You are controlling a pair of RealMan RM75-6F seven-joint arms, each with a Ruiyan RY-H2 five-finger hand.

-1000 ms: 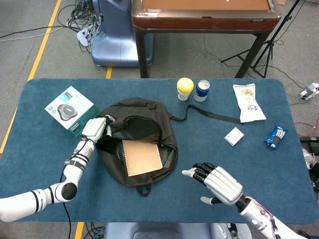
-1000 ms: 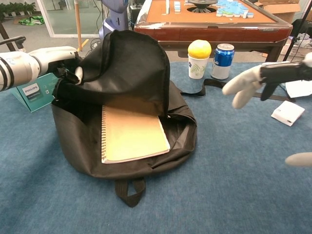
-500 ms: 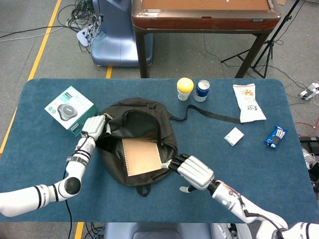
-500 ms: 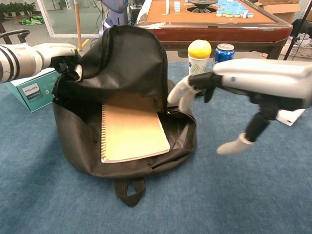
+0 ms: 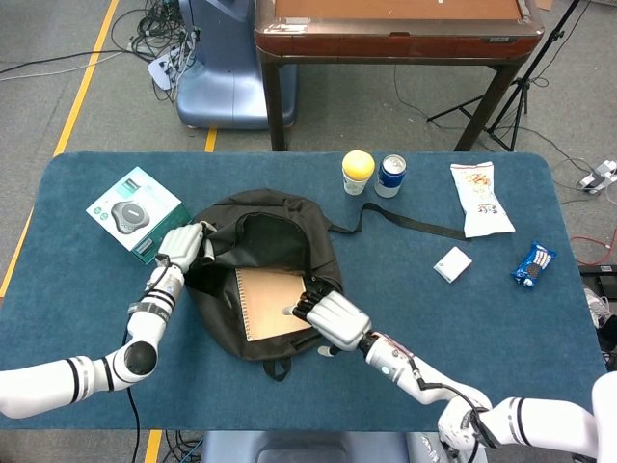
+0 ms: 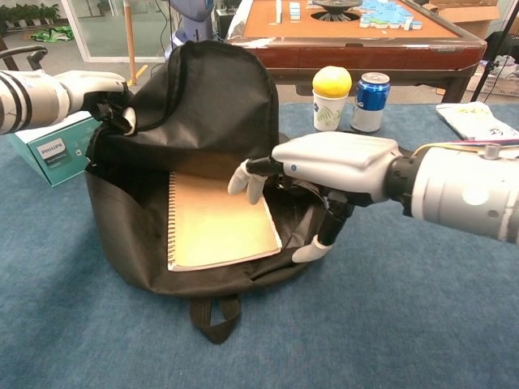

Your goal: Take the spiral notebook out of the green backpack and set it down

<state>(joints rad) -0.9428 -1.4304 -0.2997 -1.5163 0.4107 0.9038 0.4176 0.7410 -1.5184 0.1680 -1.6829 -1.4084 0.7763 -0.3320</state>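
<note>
Chest view shows the spiral notebook (image 6: 219,220) lying inside the open backpack (image 6: 203,105) on the blue tabletop (image 6: 422,324). Left hand (image 6: 109,97) grips the raised flap's edge. Right hand (image 6: 324,174) reaches over the notebook's right edge with fingers spread, holding nothing.

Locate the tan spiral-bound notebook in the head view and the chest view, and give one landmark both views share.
Head view: the tan spiral-bound notebook lies in the open dark backpack, left of centre, the right hand at its right edge.
Chest view: the notebook is left of centre, under the raised flap, coil on its left side.
Shared landmark: the yellow-lidded cup beside the blue can, behind the backpack.
</note>
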